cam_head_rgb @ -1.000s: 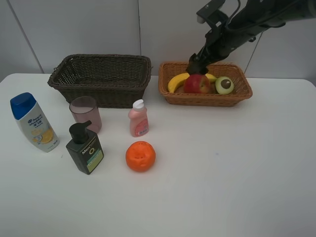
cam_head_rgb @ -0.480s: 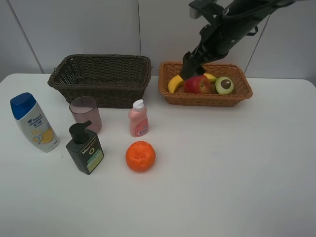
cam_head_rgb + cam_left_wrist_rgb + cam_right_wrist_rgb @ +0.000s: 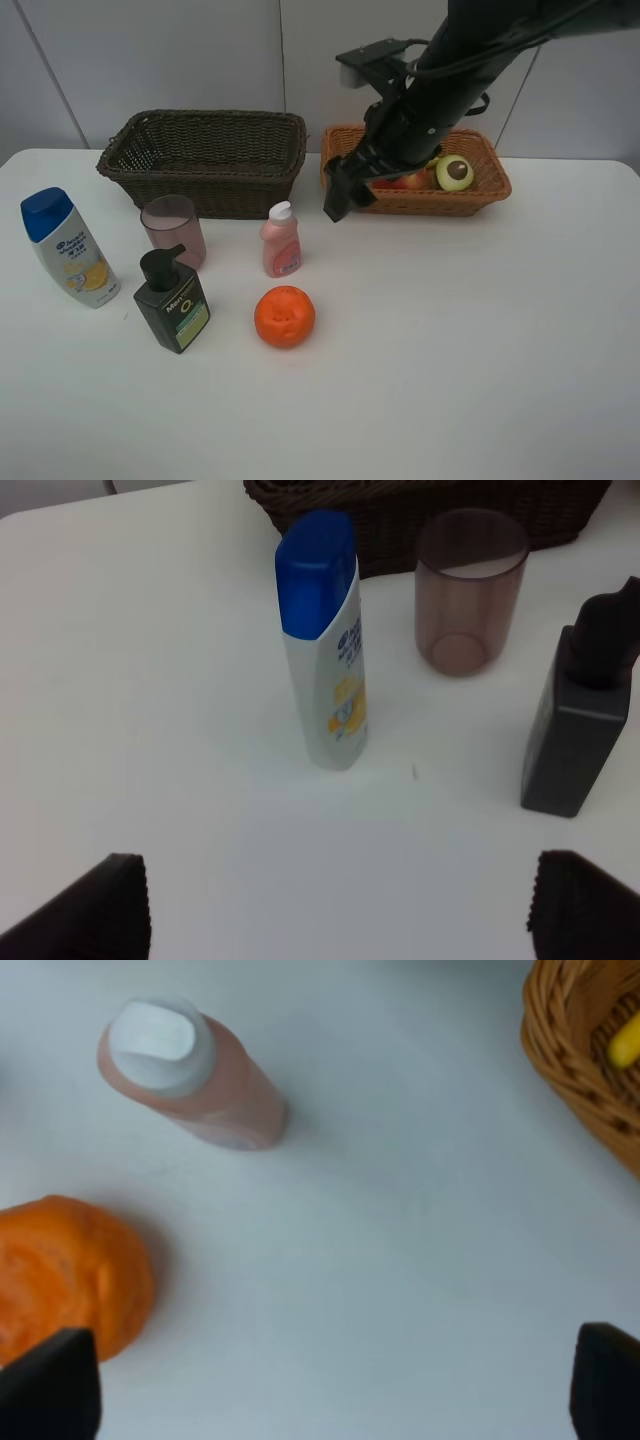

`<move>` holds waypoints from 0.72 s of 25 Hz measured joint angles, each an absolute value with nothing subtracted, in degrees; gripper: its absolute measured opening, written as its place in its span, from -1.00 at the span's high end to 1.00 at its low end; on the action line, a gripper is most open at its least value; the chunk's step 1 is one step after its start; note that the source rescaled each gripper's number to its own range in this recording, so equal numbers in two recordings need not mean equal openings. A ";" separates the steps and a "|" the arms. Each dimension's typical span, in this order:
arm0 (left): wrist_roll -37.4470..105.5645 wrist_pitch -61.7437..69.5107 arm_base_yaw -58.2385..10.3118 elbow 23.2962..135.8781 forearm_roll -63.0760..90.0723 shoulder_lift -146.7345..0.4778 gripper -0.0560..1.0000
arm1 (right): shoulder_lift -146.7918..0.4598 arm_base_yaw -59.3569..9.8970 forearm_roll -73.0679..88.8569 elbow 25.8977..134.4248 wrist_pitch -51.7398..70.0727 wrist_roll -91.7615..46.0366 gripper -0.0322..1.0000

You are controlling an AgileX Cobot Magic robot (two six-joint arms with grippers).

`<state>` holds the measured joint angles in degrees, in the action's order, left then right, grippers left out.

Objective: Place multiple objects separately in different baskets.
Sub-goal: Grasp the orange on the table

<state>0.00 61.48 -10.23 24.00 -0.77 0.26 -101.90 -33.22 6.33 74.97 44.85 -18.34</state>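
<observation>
Overhead, the right claw (image 3: 340,200) is seen spread and empty above the desk (image 3: 480,350), just beside the tan basket (image 3: 450,205). The pink bottle is judged next and is best straddled at its widest. From the left wrist, the left claw (image 3: 340,910) is seen spread and empty, facing the shampoo (image 3: 322,640), cup (image 3: 470,590) and pump bottle (image 3: 582,730), which are closely set. From the right wrist, bare desk is shown between the orange and the pink bottle (image 3: 190,1075). The basket rim must be cleared.
</observation>
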 joint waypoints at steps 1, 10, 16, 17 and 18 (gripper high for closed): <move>0.00 61.48 -10.23 24.00 -0.77 0.26 -1.00 | -101.90 -33.98 5.74 74.55 44.73 -15.64 -1.00; 0.00 61.48 -10.23 24.00 -0.77 0.26 -1.00 | -102.25 -41.30 5.24 71.13 40.01 -2.77 -1.00; 0.00 61.48 -10.23 24.00 -0.77 0.26 -1.00 | -105.29 -43.97 5.24 70.94 37.68 0.45 -1.00; 0.00 61.48 -10.23 24.00 -0.77 0.26 -1.00 | -105.96 -44.12 5.24 70.94 37.36 0.51 -1.00; 0.00 61.48 -10.23 24.00 -0.77 0.26 -1.00 | -106.50 -44.12 5.24 70.94 36.95 0.62 -1.00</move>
